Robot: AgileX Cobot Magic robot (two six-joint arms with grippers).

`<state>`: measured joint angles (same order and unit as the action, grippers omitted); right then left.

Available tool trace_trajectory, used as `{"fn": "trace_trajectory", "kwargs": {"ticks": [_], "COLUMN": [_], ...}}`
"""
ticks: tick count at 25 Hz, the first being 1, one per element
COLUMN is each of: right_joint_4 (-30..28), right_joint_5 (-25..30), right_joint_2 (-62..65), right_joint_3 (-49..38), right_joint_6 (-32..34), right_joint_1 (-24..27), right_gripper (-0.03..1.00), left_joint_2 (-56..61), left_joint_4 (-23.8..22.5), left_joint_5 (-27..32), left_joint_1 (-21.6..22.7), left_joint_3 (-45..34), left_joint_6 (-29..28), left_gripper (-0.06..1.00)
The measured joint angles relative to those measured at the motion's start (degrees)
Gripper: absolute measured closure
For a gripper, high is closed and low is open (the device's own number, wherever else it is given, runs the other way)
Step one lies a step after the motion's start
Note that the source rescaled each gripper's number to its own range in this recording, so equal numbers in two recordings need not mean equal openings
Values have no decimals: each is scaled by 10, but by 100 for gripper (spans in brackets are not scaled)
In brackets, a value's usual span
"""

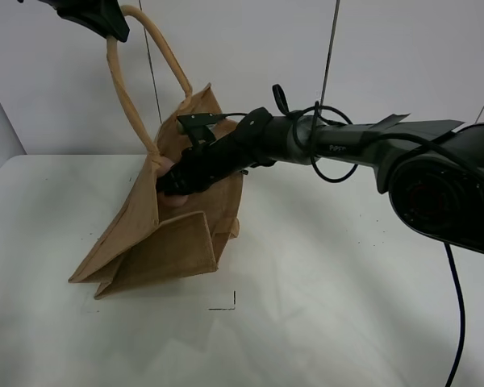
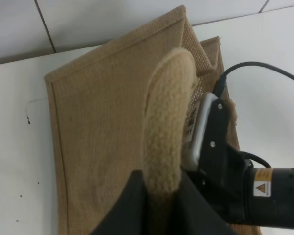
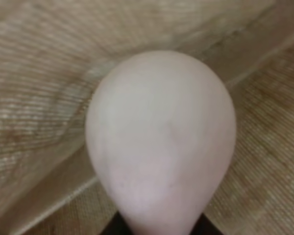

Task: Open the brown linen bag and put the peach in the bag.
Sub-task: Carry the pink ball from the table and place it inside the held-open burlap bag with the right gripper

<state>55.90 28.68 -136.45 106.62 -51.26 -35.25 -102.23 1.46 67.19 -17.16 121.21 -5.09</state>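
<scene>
The brown linen bag (image 1: 165, 242) stands tilted on the white table (image 1: 347, 306) at left centre. My left gripper (image 1: 113, 31) is shut on one light-beige handle (image 1: 117, 89) and holds it up high. In the left wrist view the handle (image 2: 166, 122) runs between the fingers (image 2: 122, 210) above the bag (image 2: 98, 127). My right gripper (image 1: 174, 182) reaches into the bag's mouth and is shut on the peach (image 1: 176, 198). In the right wrist view the pale pink peach (image 3: 161, 142) fills the frame with the bag's woven inside (image 3: 39, 98) around it.
My right arm (image 1: 323, 141) stretches from the right across the table to the bag, with loose black cables (image 1: 319, 121) on it. It also shows in the left wrist view (image 2: 235, 171). A small black corner mark (image 1: 230, 305) lies on the table in front of the bag.
</scene>
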Motion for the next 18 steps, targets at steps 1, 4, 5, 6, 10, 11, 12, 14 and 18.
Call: {"fn": "trace_trajectory", "kwargs": {"ticks": [1, 4, 5, 6, 10, 11, 12, 14, 18], "right_joint_4": [0, -2, -3, -5, -28, -38, -55, -92, -196], "right_joint_5": [-1, -2, -2, -1, 18, 23, 29, 40, 109], "right_joint_2": [-4, -10, -11, -11, -10, -8, -3, 11, 52], "right_joint_3": [0, 0, 0, 0, 0, 0, 0, 0, 23], "right_joint_6": [0, 0, 0, 0, 12, 26, 43, 81, 175], "right_joint_1": [0, 0, 0, 0, 0, 0, 0, 1, 15], "right_gripper": [96, 71, 56, 37, 2, 0, -1, -2, -3], "left_joint_2": [0, 0, 0, 0, 0, 0, 0, 0, 0], "left_joint_4": [0, 0, 0, -1, -1, 0, 0, 0, 0], "left_joint_5": [0, 0, 0, 0, 0, 0, 0, 0, 0], "left_joint_1": [0, 0, 0, 0, 0, 0, 0, 0, 0], "left_joint_3": [0, 0, 0, 0, 0, 0, 0, 0, 0], "left_joint_6": [0, 0, 0, 0, 0, 0, 0, 0, 0], "left_gripper": [94, 94, 94, 94, 94, 94, 94, 94, 94]}}
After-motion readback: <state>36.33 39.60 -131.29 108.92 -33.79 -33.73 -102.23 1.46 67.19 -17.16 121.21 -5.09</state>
